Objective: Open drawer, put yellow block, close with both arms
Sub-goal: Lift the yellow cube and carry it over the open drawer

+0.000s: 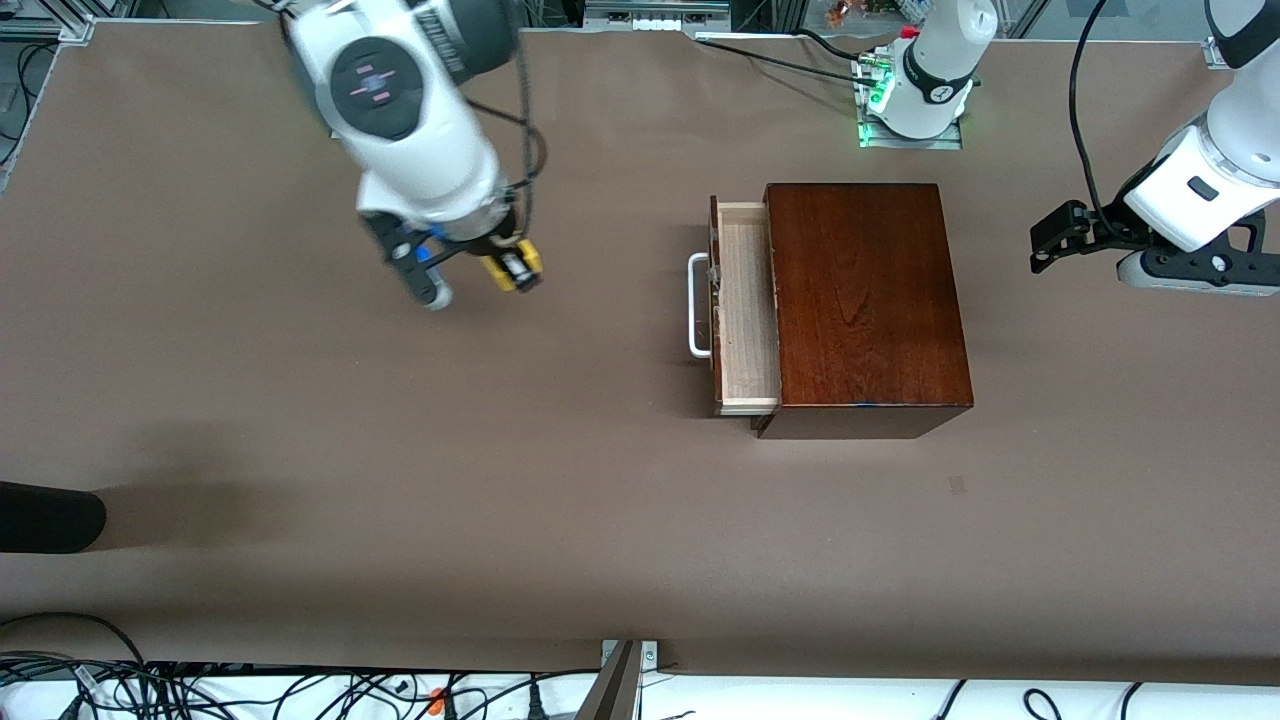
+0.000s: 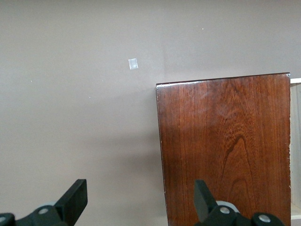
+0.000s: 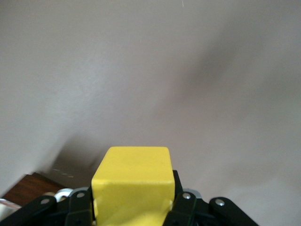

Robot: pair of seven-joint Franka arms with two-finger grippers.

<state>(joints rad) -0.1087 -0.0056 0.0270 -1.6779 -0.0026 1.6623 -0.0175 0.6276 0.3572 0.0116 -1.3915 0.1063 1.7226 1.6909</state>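
The right hand (image 1: 465, 268) hangs above bare surface (image 1: 250, 400) toward the right arm's end, its fingers clamped on the yellow block (image 1: 512, 268); the right wrist view shows the cube (image 3: 131, 181) pinched squarely between the two pads. Everything now turns on one line: the drawer (image 1: 748, 305) lies off toward the left arm's end from that hand, with open surface between them and nothing in the way. The drawer stands pulled out of the wooden box (image 1: 865, 300), its long axis running from the robots' side toward the front camera, its white loop handle (image 1: 698, 305) facing the right hand. The opening looks narrow crosswise, so I judge the block must be carried over and centred above the pale tray before release.

The tray itself appears empty. The left hand (image 1: 1045, 240) waits over the surface near the box's other end, fingers spread wide and holding nothing; its wrist view shows the gap (image 2: 141, 202) above the box's edge.
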